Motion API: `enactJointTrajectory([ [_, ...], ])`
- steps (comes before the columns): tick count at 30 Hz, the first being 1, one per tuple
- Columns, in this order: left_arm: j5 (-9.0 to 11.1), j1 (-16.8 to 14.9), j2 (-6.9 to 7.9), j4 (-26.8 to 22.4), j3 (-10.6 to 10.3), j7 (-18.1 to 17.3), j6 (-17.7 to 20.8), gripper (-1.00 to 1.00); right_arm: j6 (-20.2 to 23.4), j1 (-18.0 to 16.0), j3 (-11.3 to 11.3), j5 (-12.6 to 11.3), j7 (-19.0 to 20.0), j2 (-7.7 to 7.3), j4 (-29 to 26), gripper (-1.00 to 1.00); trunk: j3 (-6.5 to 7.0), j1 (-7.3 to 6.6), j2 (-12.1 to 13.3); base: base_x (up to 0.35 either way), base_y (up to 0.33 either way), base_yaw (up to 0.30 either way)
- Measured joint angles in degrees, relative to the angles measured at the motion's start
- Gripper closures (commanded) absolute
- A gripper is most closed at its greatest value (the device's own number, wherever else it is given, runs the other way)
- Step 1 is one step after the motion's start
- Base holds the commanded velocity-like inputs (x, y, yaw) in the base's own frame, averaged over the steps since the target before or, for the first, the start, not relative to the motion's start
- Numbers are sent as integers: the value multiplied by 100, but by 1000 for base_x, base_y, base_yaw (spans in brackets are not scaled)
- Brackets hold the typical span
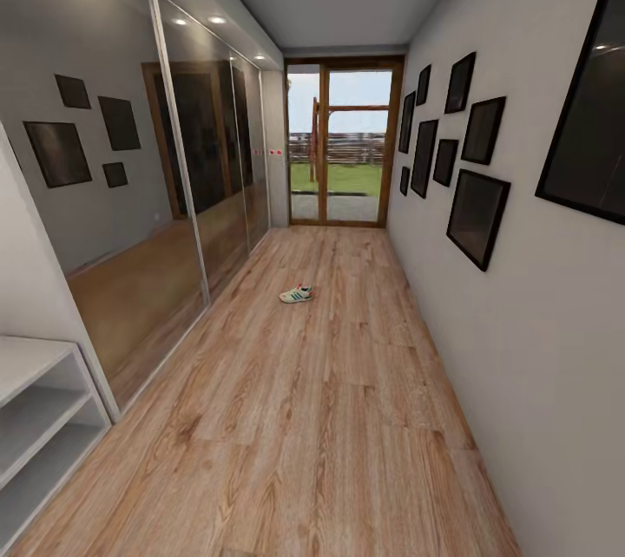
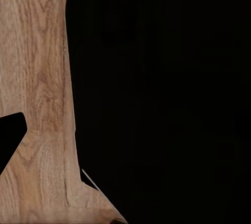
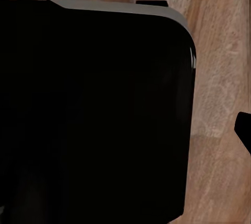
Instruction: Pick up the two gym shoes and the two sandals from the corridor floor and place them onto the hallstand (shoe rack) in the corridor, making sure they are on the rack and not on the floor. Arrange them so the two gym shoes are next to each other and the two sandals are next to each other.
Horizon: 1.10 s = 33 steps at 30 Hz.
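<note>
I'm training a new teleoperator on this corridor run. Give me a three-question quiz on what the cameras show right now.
1. True or false: a gym shoe lies on the floor.
2. The hallstand shelves look: A) bare B) full of shoes.
3. At the corridor's far end stands a glass ____.

Key: 1 true; 2 A; 3 door.

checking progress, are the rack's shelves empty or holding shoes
Empty where visible: the rack shows bare white shelves, though most is cut off. One gym shoe lies on the floor.
</note>
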Motion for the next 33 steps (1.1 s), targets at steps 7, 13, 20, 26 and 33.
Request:
enactJointTrajectory([
  [7,-15,0,0,-1,-11,8,-22,-100,-154,0,0,1,-5,-20,-4,-100,0,0,0,0,0,0],
  [13,-21,-1,88,-15,-14,59,-185,-100,-185,0,-1,7,-14,-145,-86,-100,0,0,0,0,0,0],
  [20,-10,-26,246,-172,-10,69,-405,-100,-305,0,-1,8,-15,-370,-312,-100,1,0,0,0,0,0],
  [26,-6,-60,285,-320,-5,71,-596,-100,-488,0,-18,3,-15,-564,-506,-100,1,0,0,0,0,0],
  [33,12,-85,297,-546,-4,71,-821,-100,-713,-2,-30,1,-15,-790,-732,-100,1,0,0,0,0,0],
])
